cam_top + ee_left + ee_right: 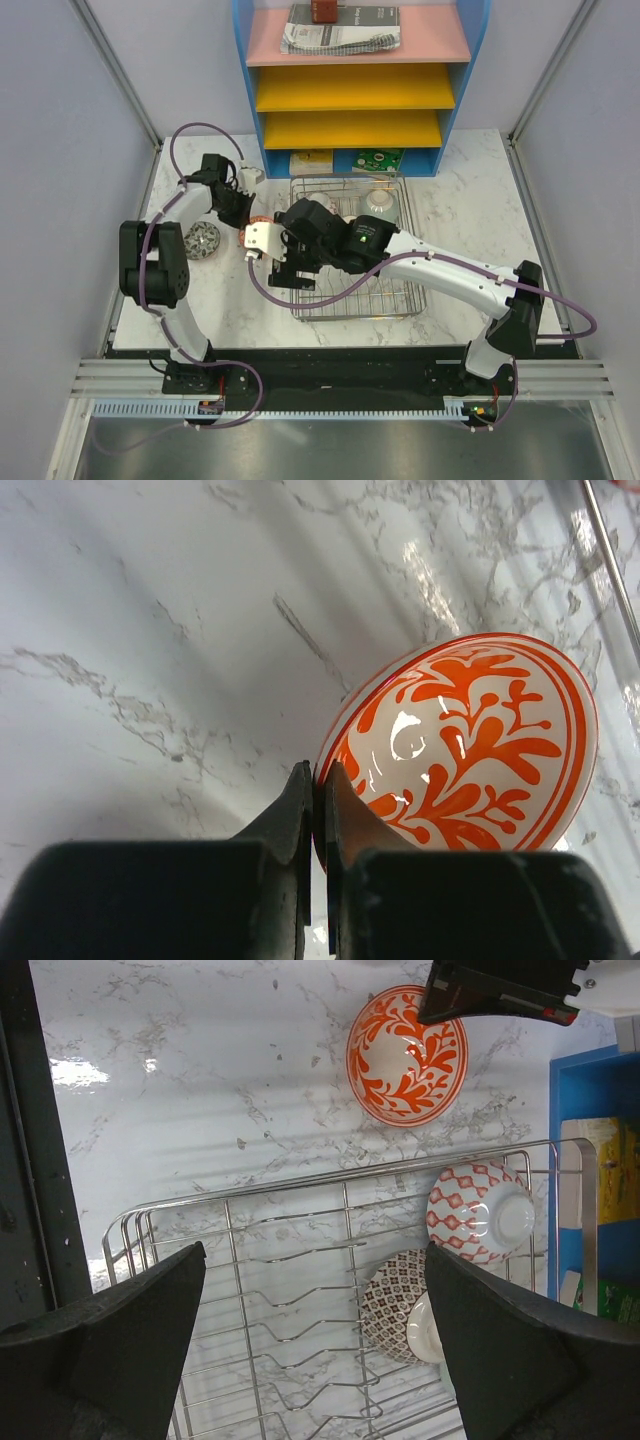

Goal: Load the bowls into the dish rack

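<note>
My left gripper [318, 772] is shut on the rim of the red-orange patterned bowl [470, 740], which is tilted over the marble. In the right wrist view that bowl [407, 1055] sits just outside the dish rack [345, 1175], with the left gripper [500, 990] at its edge. My right gripper [315, 1250] is open and empty above the rack's left part. Inside the rack are a white bowl with red diamonds [480, 1210] and a grey-brown patterned bowl [400, 1305]. Another patterned bowl [203, 240] rests on the table at the left. The dish rack [400, 300] stands mid-table.
A blue-framed shelf unit [360, 90] with yellow and pink trays stands at the back, right behind the rack. Small boxes [375, 160] lie under it. The right arm [440, 270] reaches across the rack. Enclosure walls close in both table sides.
</note>
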`<action>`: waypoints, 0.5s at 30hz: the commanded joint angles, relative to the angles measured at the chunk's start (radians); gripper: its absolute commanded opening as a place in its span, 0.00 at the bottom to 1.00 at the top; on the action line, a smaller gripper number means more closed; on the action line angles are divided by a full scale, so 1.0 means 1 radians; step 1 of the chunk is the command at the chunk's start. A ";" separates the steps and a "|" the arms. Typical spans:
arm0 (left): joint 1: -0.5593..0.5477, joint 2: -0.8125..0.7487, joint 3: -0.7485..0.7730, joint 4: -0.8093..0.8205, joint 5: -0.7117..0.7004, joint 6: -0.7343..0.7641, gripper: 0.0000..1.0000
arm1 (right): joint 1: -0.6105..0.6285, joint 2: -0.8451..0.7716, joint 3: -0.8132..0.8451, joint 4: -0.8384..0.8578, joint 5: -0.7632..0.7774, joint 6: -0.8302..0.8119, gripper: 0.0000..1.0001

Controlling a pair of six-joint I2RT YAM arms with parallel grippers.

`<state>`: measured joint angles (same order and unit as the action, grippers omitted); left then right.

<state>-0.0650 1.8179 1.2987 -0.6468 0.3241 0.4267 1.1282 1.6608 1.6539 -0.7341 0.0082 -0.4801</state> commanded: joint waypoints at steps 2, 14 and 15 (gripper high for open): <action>-0.004 0.054 0.070 0.075 0.016 -0.031 0.02 | 0.001 -0.010 0.004 0.002 0.015 -0.018 0.98; -0.004 0.012 0.047 0.084 -0.005 -0.023 0.43 | 0.002 0.005 0.020 0.002 0.022 -0.026 0.98; -0.004 0.012 0.045 0.082 -0.011 -0.023 0.49 | 0.002 0.005 0.021 0.001 0.021 -0.026 0.98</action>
<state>-0.0677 1.8549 1.3361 -0.5945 0.3244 0.4076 1.1286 1.6642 1.6539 -0.7341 0.0216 -0.4961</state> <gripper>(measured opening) 0.422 0.982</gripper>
